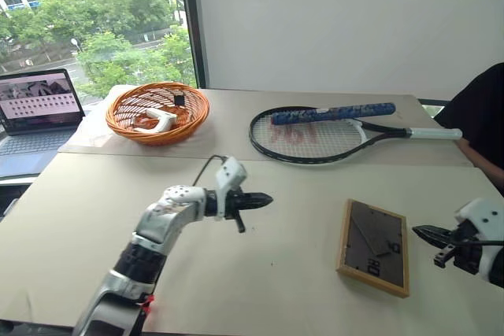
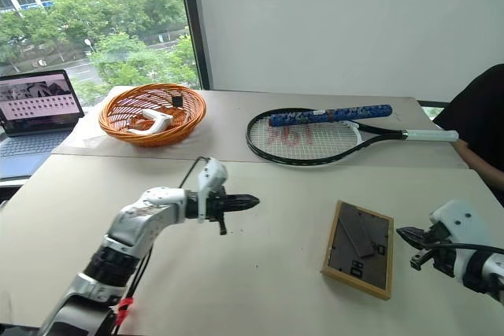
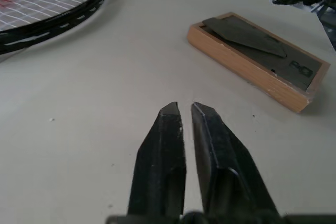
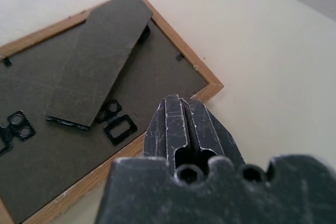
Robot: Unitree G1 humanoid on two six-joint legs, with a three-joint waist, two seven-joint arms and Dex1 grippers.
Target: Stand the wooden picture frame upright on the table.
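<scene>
Light-wood picture frame [image 1: 373, 247] — we log it face-down on the table [image 1: 299, 194], dark back panel and stand flap up, so it cannot yet stand. We hold the right gripper [image 1: 425, 234] pinched shut and empty just beside its edge, poised to lift it — the left gripper [image 1: 264, 200], likewise shut and empty, hangs well apart.

One of nearly everything on the counter [image 1: 260, 289], two robot arms over it.

One wooden picture frame [image 1: 373, 247] lies back-up at the near right. One tennis racket [image 1: 331, 133] sits at the far middle, with one blue patterned tube [image 1: 333, 113] lying across it. One orange woven basket [image 1: 157, 112] stands far left, holding one white object [image 1: 160, 121] and one small dark item I cannot make out. One laptop [image 1: 38, 116] sits at the far left edge. One person's dark sleeve [image 1: 479, 120] shows at the right. Two grippers: left gripper [image 1: 264, 200], right gripper [image 1: 421, 233].
</scene>
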